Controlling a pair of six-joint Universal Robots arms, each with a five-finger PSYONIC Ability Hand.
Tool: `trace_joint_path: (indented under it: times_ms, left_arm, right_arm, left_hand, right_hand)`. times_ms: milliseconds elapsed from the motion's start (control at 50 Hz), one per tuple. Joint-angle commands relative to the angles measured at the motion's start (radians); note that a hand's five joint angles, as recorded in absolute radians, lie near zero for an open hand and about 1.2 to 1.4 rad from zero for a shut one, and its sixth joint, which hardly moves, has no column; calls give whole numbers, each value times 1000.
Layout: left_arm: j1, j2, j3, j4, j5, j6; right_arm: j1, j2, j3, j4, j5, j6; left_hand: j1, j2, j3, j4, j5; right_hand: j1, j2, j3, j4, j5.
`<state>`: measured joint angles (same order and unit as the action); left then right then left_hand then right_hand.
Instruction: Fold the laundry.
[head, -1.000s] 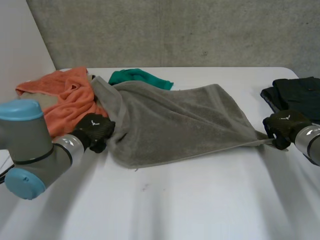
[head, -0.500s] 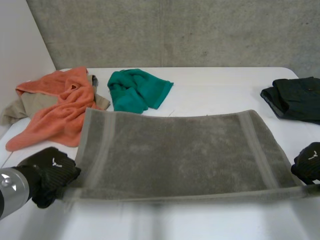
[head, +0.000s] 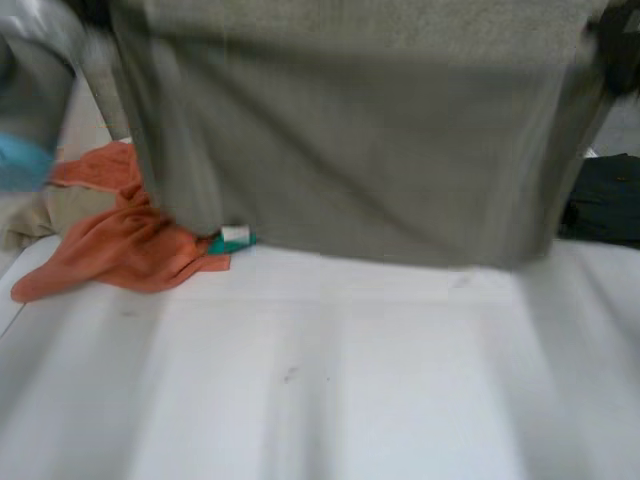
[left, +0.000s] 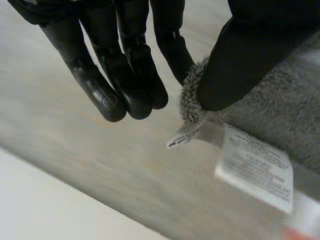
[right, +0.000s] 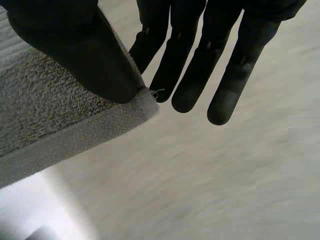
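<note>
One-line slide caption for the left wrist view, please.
Left hand pinches a towel corner between thumb and fingers, the care label beside the grip.

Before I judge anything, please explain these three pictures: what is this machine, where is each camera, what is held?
It is a robot with two arms, each ending in a black hand. One camera looks down from between the arms; two sit on the wrists. On the white table lie a crumpled orange cloth and a black garment. The left hand and the right hand each pinch a corner of a grey terry towel, which hangs spread between them.
</note>
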<state>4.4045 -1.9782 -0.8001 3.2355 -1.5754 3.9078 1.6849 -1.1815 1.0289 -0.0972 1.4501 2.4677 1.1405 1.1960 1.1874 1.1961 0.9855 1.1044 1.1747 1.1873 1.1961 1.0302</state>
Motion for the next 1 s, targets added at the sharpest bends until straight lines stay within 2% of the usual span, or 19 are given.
trace_joint_path:
  times_ms: [20,180,360,600,640,720,740,820,900,1000]
  left_arm:
    - [12,116,108,81,2,-229]
    - [15,111,-13,-40,2,-249]
    - [9,108,-304,-28,5,-249]
    - [-59,88,-784,-66,8,-186]
    - [-69,110,-855,-115,-3,-157]
    - [-88,173,-955,-296,-49,-91]
    - [-92,195,-981,-388,-73,-70]
    - [-97,243,-998,-566,-89,-51]
    - [-99,265,-926,-559,-46,-50]
    - [-96,202,-794,-494,-46,-56]
  right_arm:
    - [-7,-86,-96,-133,49,208]
    - [-4,-87,-55,17,-10,203]
    - [-22,-69,111,154,-115,140]
    - [-174,-49,493,342,-155,-206]
    - [-226,-67,540,414,-159,-314]
    - [-326,-131,589,592,-160,-519]
    - [-362,-153,597,670,-163,-603]
    - [-404,-176,596,818,-189,-756]
    - [-358,-136,563,750,-217,-686]
    - [-289,-55,501,614,-212,-560]
  left_hand:
    - [256,200,209,200,236]
    - [256,200,209,200,236]
    - [256,200,209,200,236]
    - [256,200,209,200,236]
    - [256,200,209,200,236]
    - [256,200,209,200,236]
    - [256,200,209,200,236]
    - [256,200,209,200,236]
    - [256,200,209,200,236]
    - [256,200,209,200,236]
  right_hand:
    - [292,222,209,200,192]
    - [292,222,209,200,192]
    - [292,222,209,200,192]
    - [292,222,209,200,192]
    - [292,222,209,200,192]
    - [292,222,209,200,192]
    - [292,222,209,200,192]
    - [292,222,209,200,192]
    - [292,222,209,200,192]
    - [292,222,209,200,192]
